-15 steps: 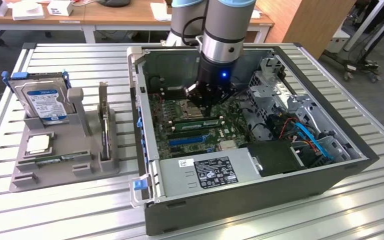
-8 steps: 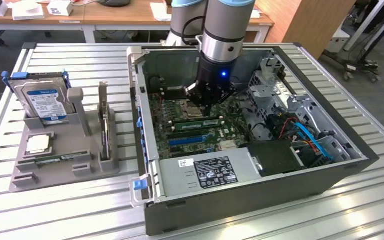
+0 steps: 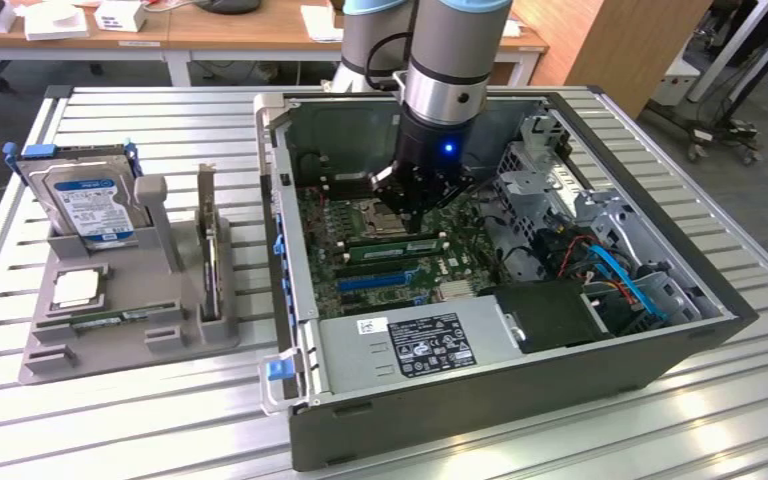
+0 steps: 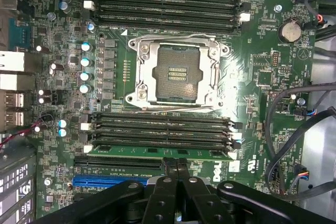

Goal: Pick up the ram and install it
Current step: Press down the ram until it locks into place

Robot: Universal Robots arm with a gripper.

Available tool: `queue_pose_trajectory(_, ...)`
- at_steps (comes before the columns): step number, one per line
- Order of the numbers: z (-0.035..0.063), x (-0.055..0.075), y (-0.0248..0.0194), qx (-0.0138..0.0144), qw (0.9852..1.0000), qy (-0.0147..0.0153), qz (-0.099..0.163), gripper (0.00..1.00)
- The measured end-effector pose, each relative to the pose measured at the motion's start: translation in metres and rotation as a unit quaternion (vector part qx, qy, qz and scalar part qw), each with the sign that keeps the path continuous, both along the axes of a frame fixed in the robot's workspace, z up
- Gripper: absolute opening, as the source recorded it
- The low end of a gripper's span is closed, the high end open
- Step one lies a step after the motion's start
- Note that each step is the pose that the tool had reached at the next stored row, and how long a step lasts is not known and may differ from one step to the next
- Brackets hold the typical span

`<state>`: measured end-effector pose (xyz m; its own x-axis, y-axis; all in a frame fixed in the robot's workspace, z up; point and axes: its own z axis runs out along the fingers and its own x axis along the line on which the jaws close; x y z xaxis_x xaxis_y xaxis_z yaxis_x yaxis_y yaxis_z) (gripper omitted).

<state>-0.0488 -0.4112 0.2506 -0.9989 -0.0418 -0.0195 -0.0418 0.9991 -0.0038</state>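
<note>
A: The arm is down inside the open computer case (image 3: pixel 307 420), which lies on its side on the slatted desk (image 3: pixel 144 420). The end effector (image 3: pixel 408 207) hovers low over the motherboard (image 3: pixel 357 215), just past the CPU socket (image 3: pixel 381 222).

B: In the wrist view the end effector (image 4: pixel 177 169) shows its two black fingers (image 4: pixel 170 167) pressed together, tips right against each other, nothing pinched between them.

A: And the ram (image 4: pixel 157 152)? There's a green stick lying in the memory slot nearest those fingertips, at the edge of the slot bank beside the CPU socket (image 4: pixel 177 70).

B: Yes, it runs the length of the slot between the white latches (image 4: pixel 234 145). The fingertips sit just above its middle; I can't tell whether they touch it.

A: From the exterior view, the ram (image 3: pixel 387 247) reads as a pale green strip just in front of the end effector, with blue expansion slots (image 3: pixel 371 282) closer to the power supply (image 3: pixel 404 345).

B: Over on the desk, toward the exterior view's left, the grey holder (image 3: pixel 117 330) carries a hard drive (image 3: pixel 88 205) standing upright and a dark expansion card (image 3: pixel 208 250) on edge.

A: The other bank of memory slots (image 4: pixel 168 9), across the socket, has black empty channels.
</note>
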Motion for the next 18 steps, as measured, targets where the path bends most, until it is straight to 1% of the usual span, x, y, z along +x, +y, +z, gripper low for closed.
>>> queue_pose_trajectory(1, 0.0000, 0.0002, 0.0000, -0.0001, 1.0000, 0.0009, 0.000, 0.09)
queue_pose_trajectory(5, 0.0005, 0.0007, 0.0000, -0.0002, 1.0000, 0.0075, 0.000, 0.09)
queue_pose_trajectory(6, 0.0005, 0.0008, 0.0000, -0.0002, 1.0000, 0.0087, 0.000, 0.09)
queue_pose_trajectory(10, 0.0005, 0.0008, 0.0000, -0.0003, 1.0000, 0.0089, 0.000, 0.09)
queue_pose_trajectory(12, 0.0006, 0.0013, 0.0000, -0.0002, 0.9999, 0.0106, 0.000, 0.09)
queue_pose_trajectory(14, 0.0007, 0.0016, 0.0000, -0.0002, 0.9999, 0.0117, 0.000, 0.09)
queue_pose_trajectory(18, 0.0007, 0.0017, 0.0000, -0.0002, 0.9999, 0.0118, 0.000, 0.09)
